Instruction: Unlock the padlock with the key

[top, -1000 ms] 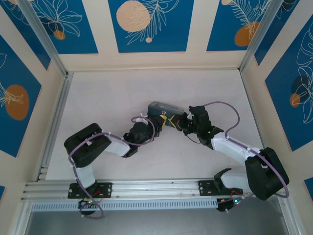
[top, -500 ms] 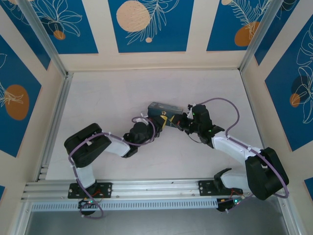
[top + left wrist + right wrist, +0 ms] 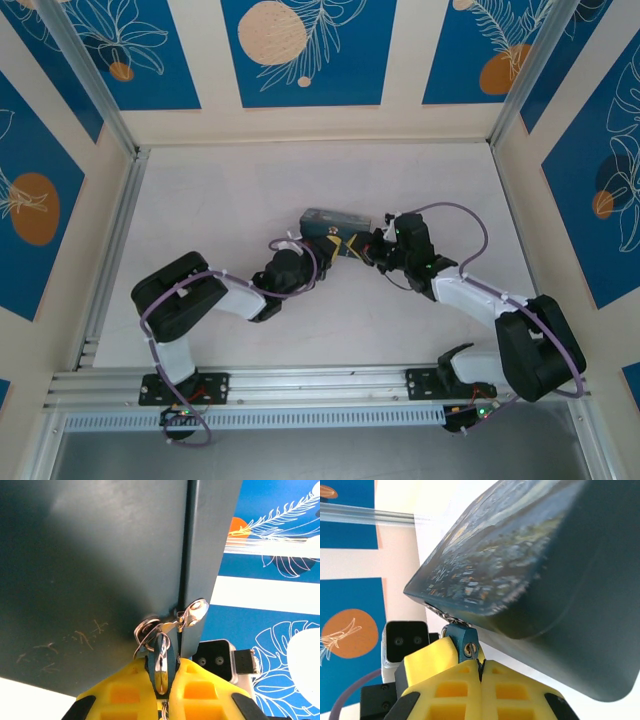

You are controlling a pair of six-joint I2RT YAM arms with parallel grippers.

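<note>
Nearest the left wrist camera, at the bottom of the frame, the left claw [image 3: 163, 680] has its ribbed yellow plastic fingers [image 3: 130, 690] drawn narrow around the padlock [image 3: 161, 656], seen edge-on as a slim strip of shiny metal. Its thin shackle runs up into the silvery hasp [image 3: 194, 612] on the seam of the tin [image 3: 100, 555], whose flat side is dull dark metal with fine pale scratches.

In the right wrist view the right claw [image 3: 481, 669] is pressed fully together low in the frame, tips just under the padlock's blue-grey body (what they pinch, if anything, is hidden). Above it the tin's lid carries a swirled, painted night-sky print over rounded corners.

From above, both claws meet at the tin near the middle of the pale matte table [image 3: 220, 200]. Blue wall panels [image 3: 300, 50] with line-drawn leaves and orange discs stand beyond.
</note>
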